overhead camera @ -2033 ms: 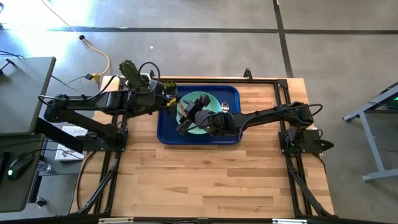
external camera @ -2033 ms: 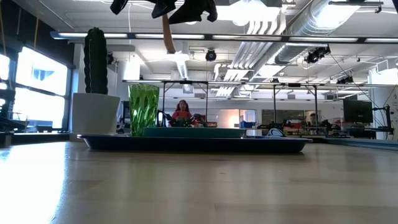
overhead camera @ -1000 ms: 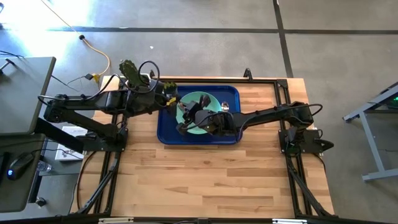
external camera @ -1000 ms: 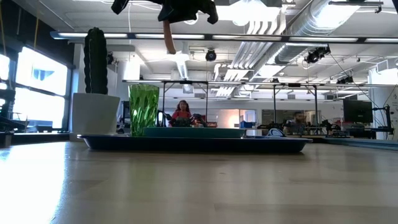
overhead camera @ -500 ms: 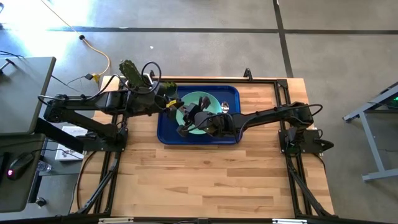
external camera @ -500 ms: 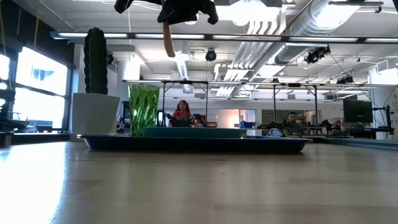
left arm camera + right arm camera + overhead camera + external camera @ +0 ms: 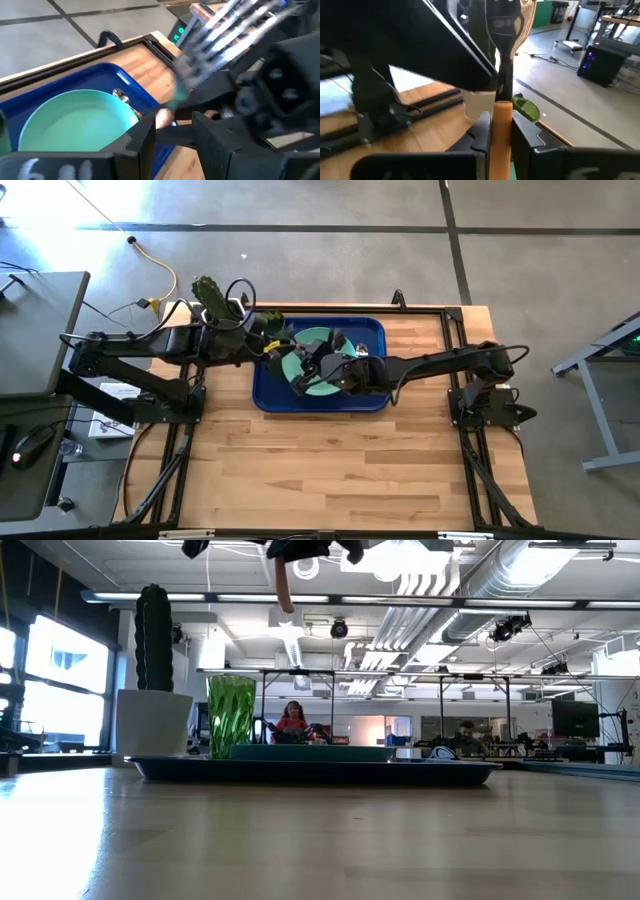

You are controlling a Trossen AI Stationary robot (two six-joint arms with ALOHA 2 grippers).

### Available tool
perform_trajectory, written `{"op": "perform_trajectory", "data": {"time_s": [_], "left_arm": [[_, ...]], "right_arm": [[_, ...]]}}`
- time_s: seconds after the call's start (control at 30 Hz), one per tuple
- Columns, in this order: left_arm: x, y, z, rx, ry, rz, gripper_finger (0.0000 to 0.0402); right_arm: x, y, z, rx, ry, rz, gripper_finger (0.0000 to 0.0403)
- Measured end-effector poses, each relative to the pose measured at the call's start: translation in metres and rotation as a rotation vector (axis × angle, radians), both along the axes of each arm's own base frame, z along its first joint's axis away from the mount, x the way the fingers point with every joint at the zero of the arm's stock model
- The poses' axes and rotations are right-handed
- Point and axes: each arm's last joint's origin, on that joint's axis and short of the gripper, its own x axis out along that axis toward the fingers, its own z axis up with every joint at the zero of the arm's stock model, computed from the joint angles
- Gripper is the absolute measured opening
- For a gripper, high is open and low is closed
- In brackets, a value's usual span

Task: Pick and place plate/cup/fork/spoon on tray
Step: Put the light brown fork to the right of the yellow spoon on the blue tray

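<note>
High view: plate sits centre-frame in the tray; both arms crowd over it. Low view: cup stands on the tray at left. Right wrist view: right hand clamps the fork, apparently the last piece to place. Left wrist view: spoon lies in the tray beside the plate; left hand parted, empty.

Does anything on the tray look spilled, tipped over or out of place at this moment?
Nothing stands out. The cup stands upright on the tray, the plate lies flat in it, and the spoon rests beside the plate. The right claw holds the fork above them; the left claw waits nearby.
</note>
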Motion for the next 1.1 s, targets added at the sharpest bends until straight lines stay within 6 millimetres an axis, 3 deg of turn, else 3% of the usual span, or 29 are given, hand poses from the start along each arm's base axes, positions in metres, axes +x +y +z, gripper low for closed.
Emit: {"op": "perform_trajectory", "data": {"time_s": [0.27,0.6,1.1], "left_arm": [[0.000,0.001,0.000,0.007,-0.002,0.029,0.0115],[-0.014,0.001,0.008,0.094,0.011,-0.015,0.0115],[-0.044,0.002,0.025,0.356,0.045,-0.116,0.0115]], "right_arm": [[-0.007,-0.001,0.007,-0.003,0.012,-0.005,0.0025],[-0.027,-0.010,0.029,-0.005,0.002,-0.046,0.0025],[-0.066,-0.052,0.062,-0.006,-0.039,-0.281,0.0025]]}}
